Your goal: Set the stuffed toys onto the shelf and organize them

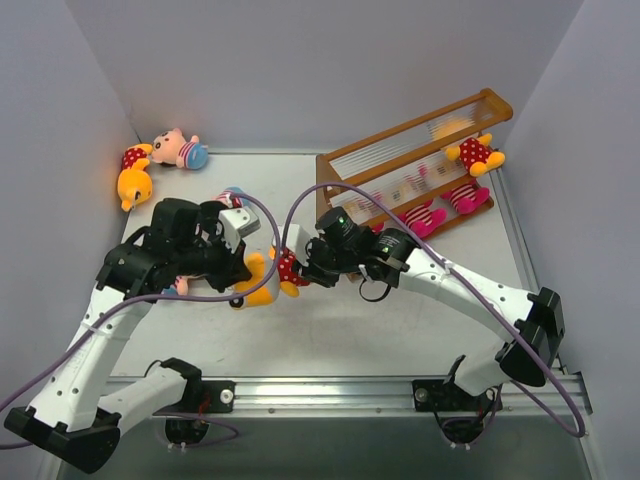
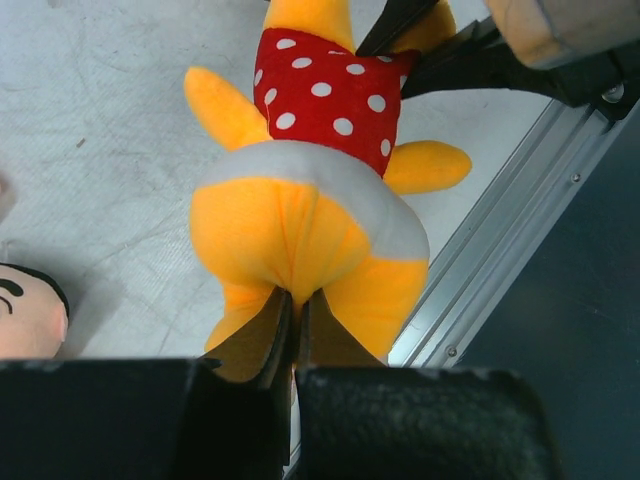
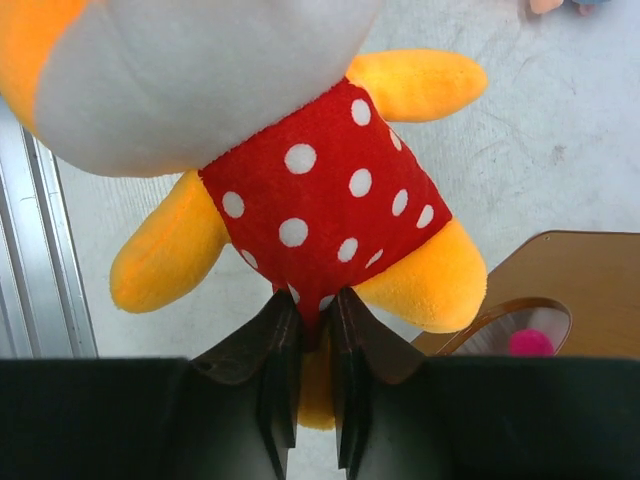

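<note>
A yellow bear (image 1: pixel 272 275) in a red polka-dot dress hangs between my two grippers at mid-table. My left gripper (image 2: pixel 294 305) is shut on the bear's yellow head (image 2: pixel 290 235). My right gripper (image 3: pixel 312 315) pinches the red dress (image 3: pixel 320 200) at its lower edge, jaws closing on the fabric. The orange-brown shelf (image 1: pixel 332 172) stands at the back right, holding another yellow bear (image 1: pixel 477 153) and two magenta-limbed striped toys (image 1: pixel 425 217). A corner of the shelf (image 3: pixel 590 290) shows in the right wrist view.
In the far left corner lie a yellow bear (image 1: pixel 133 172) and a peach-faced doll (image 1: pixel 178 150). Another doll (image 1: pixel 232 196) lies just behind my left gripper, and a peach face with black hair (image 2: pixel 30 312) sits beside it. The table's metal rail (image 2: pixel 510 220) runs nearby.
</note>
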Available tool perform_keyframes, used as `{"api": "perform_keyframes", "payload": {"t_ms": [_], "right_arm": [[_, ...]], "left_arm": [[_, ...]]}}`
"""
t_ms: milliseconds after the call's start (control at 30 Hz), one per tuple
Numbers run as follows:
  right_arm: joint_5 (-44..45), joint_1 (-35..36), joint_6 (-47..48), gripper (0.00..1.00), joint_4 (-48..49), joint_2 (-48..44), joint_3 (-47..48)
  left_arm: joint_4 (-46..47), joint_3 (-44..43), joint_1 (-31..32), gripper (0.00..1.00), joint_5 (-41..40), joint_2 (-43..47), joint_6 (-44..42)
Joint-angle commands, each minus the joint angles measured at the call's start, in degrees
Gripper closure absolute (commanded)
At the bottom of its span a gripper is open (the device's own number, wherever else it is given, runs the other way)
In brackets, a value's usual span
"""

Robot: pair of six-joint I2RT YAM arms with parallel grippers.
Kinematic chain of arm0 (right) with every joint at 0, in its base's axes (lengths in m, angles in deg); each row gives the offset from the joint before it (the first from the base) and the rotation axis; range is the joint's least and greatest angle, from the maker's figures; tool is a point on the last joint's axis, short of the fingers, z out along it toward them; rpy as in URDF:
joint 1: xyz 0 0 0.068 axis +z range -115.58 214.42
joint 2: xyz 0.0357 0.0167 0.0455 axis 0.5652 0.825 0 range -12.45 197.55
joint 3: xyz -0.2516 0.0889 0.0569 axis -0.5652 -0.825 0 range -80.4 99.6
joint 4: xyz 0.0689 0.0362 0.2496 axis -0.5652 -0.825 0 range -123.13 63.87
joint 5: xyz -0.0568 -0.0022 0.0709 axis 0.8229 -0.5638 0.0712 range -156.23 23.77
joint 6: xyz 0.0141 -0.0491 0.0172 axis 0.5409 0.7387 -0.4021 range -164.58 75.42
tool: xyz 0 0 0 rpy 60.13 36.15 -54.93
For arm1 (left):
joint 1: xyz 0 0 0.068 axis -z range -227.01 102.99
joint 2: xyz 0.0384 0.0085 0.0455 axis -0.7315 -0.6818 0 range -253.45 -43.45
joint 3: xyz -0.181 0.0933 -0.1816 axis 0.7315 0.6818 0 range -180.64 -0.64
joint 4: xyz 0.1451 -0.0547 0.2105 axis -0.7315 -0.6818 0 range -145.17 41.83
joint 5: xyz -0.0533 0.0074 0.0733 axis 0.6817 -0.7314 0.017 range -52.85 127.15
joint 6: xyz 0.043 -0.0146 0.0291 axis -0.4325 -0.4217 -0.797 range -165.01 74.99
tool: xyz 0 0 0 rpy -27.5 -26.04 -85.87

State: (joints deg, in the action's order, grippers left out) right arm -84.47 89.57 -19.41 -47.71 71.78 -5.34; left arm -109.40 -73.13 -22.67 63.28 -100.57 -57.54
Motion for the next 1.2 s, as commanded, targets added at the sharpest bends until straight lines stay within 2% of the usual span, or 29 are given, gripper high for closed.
{"api": "perform_keyframes", "payload": {"t_ms": [0,100,167,300,333,433,567,800,933,967,1000,1033,1167], "right_arm": [[2.2,0.4,0.2,0.89,0.4,0.0,0.3],[2.3,0.5,0.1,1.0,0.4,-0.6,-0.4],[2.2,0.5,0.1,1.0,0.2,-1.2,-0.8],[2.8,0.5,-0.2,1.0,-1.5,-2.6,-1.9],[3.0,0.5,-0.4,1.0,-2.0,-3.1,-2.6],[5.0,0.5,-1.1,1.0,-3.3,-5.4,-3.9],[7.9,-0.5,-2.8,1.0,-5.6,-9.1,-5.7],[14.1,-3.6,-9.6,1.0,-10.8,-11.3,-4.7],[18.1,-4.0,-15.0,1.0,-13.8,-12.6,-3.8],[19.9,-4.2,-17.4,1.0,-15.2,-12.7,-3.5],[21.6,-4.6,-18.5,1.0,-15.9,-12.9,-2.8],[22.3,-4.8,-19.5,1.0,-16.9,-12.9,-2.3],[25.5,-6.9,-22.9,1.0,-21.3,-13.8,-0.4]], "left_arm": [[2.8,-3.4,0.4,0.98,3.8,1.7,-0.8],[3.7,-3.1,0.3,0.98,2.7,1.9,-0.2],[4.8,-2.8,0.3,0.97,1.6,2.3,0.9],[9.5,-2.0,0.3,0.63,-4.8,3.6,4.2],[10.4,-1.9,0.2,0.5,-7.7,3.8,4.9],[14.1,-1.6,0.1,0.34,-12.0,4.1,7.6],[19.2,-1.2,-0.3,0.22,-21.3,4.3,12.0],[25.5,0.7,-3.2,0.07,-34.1,3.6,20.9],[26.6,2.3,-8.1,0.0,-36.1,3.1,24.0],[27.0,2.8,-9.4,0.05,-35.9,3.1,25.5],[27.9,3.3,-10.6,0.06,-35.2,3.3,26.1],[28.4,4.6,-13.0,0.06,-35.1,3.4,26.6],[30.5,7.3,-13.4,0.06,-38.0,3.4,26.4]]}}
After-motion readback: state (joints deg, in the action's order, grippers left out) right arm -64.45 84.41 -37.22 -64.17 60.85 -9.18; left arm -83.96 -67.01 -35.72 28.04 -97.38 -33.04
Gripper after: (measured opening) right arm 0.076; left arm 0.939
